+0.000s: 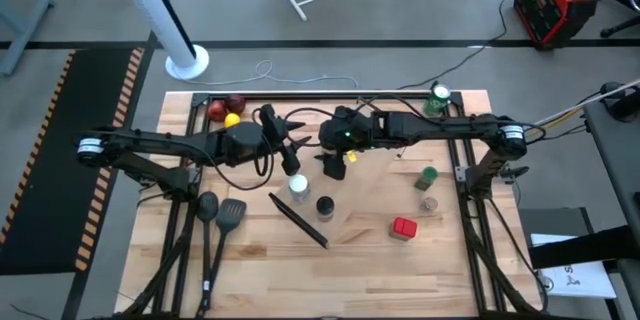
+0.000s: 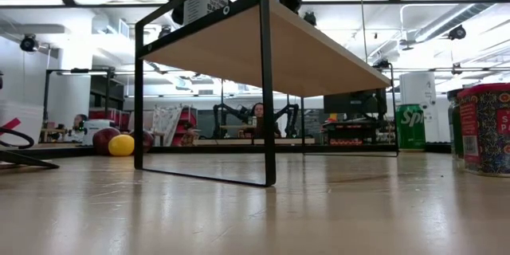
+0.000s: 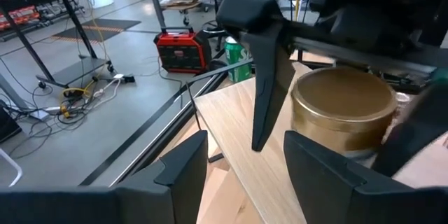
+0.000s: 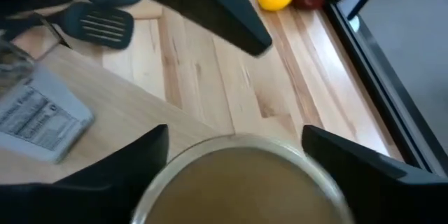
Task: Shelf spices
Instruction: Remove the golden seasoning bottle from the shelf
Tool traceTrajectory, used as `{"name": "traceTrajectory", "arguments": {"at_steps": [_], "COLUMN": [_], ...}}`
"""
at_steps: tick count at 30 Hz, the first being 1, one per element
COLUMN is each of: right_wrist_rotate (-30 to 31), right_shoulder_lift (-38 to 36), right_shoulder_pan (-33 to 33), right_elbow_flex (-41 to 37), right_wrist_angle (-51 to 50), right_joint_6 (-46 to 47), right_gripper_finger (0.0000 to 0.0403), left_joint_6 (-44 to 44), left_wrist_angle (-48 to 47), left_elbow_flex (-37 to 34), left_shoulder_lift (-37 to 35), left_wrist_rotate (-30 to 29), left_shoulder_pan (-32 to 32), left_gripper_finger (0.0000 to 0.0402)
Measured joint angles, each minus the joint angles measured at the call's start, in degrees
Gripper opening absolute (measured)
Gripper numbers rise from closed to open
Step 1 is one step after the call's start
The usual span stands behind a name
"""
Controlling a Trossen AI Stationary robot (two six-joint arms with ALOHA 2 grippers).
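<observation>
Right gripper [image 1: 333,163] hangs over the shelf [image 1: 385,195], its fingers spread on either side of a tan-topped jar [image 4: 241,182] that fills the space between them in the right wrist view; whether the pads press the jar's sides cannot be made out. The jar is above the shelf. Left gripper [image 1: 292,147] hovers just beside it at the shelf's left end, fingers parted and holding nothing.

Other spices stand near the shelf: a white-topped jar [image 1: 299,187] and a black-topped jar [image 1: 324,206] at its near-left edge, a green-topped jar [image 1: 428,176] and a red-topped jar [image 1: 403,228] on the table to its right.

Judging by looks, these jars are small, rigid and light, with smooth walls that could slip. Grasping across the body below the cap seems safest, and gently, since the board slants and an upright jar may tip or slide.
</observation>
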Motion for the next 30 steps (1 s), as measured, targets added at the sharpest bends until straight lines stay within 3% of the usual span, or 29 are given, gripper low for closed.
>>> {"name": "traceTrajectory", "arguments": {"at_steps": [4,12,19,26,30], "right_wrist_rotate": [0.27,0.31,2.32,1.17,4.75], "right_shoulder_lift": [-0.13,-1.48,-5.86,-10.08,-10.8], "right_shoulder_pan": [-0.11,-0.11,1.18,11.14,19.0], "right_elbow_flex": [0.22,0.17,7.55,7.29,4.68], "right_wrist_angle": [-1.52,-4.14,-16.88,-26.26,-29.12], "right_joint_6": [0.29,0.93,3.0,6.55,12.99], "right_gripper_finger": [0.0242,0.0242,0.0242,0.0242,0.0242], "left_joint_6": [0.0,-0.02,-0.13,-1.29,-3.8], "left_wrist_angle": [-0.65,-1.13,-4.47,-10.34,-13.41], "left_elbow_flex": [0.0,0.0,0.0,0.0,0.0], "left_shoulder_lift": [-0.6,-1.74,-4.9,-11.63,-15.9], "left_wrist_rotate": [0.0,0.0,0.04,1.49,3.23], "left_shoulder_pan": [0.0,0.0,-0.04,-0.43,-0.61], "left_gripper_finger": [0.0175,0.016,0.0153,0.016,0.0165]}}
